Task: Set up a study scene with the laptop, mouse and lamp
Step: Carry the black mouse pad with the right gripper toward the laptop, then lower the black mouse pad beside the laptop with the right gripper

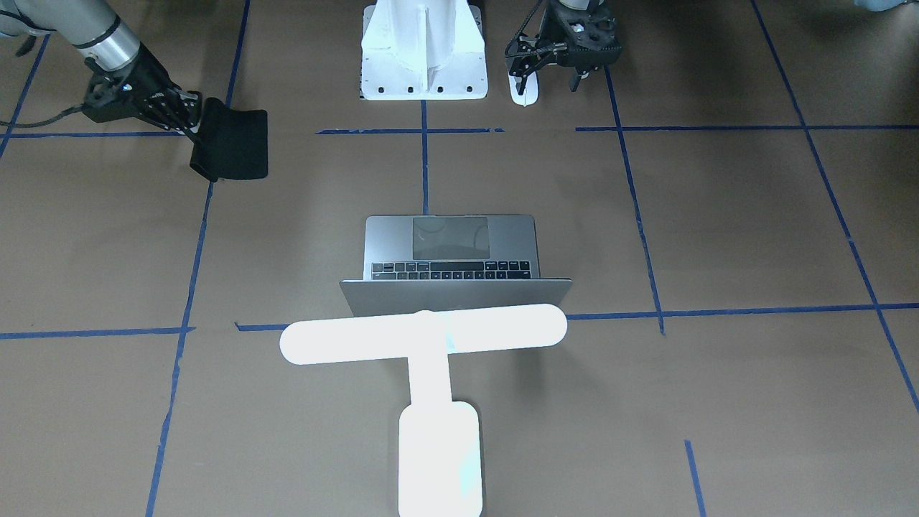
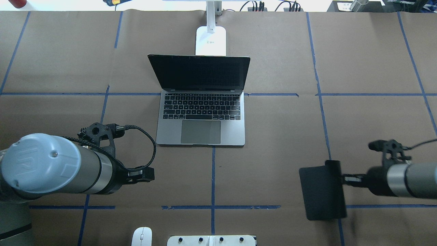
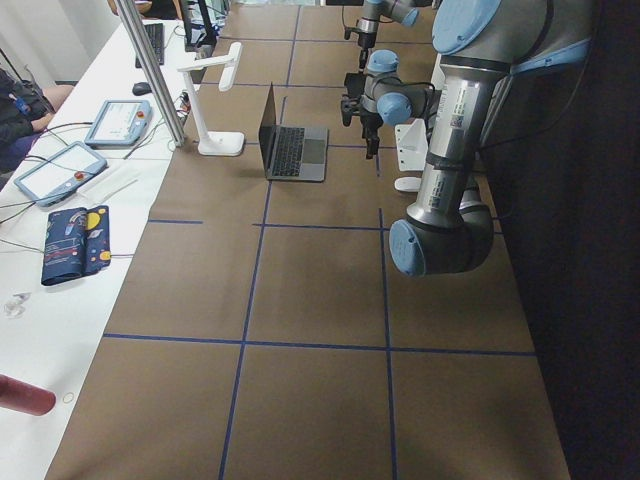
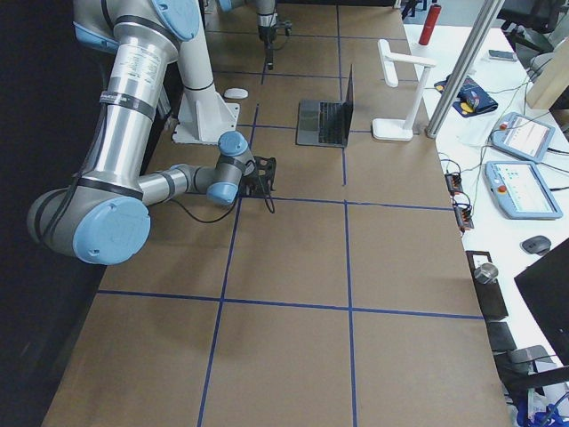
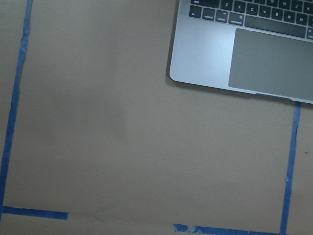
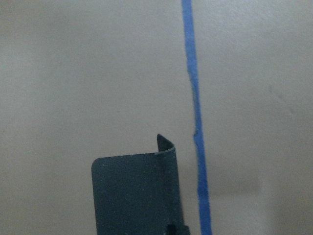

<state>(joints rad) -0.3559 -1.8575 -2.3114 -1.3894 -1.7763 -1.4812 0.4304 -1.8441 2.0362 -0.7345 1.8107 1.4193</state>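
The silver-grey laptop [image 1: 451, 248] [image 2: 201, 131] stands open at the table's middle, its corner showing in the left wrist view [image 5: 205, 54]. The white lamp [image 1: 423, 334] [image 2: 211, 41] stands just behind its screen. The white mouse [image 1: 523, 92] [image 2: 141, 236] lies on the table beside the pedestal. My left gripper [image 1: 549, 72] hangs open and empty above the table, near the mouse. My right gripper [image 1: 188, 118] [image 2: 341, 179] is shut on one edge of a black mat [image 1: 233, 143] [image 2: 322, 191] [image 6: 132, 196], held just above the table at my right.
The white flared pedestal [image 1: 423, 64] [image 2: 211, 241] stands at the robot's base, next to the mouse. Blue tape lines cross the brown table. A side table with control tablets [image 3: 65, 170] and a metal pole [image 3: 155, 75] runs along the far edge.
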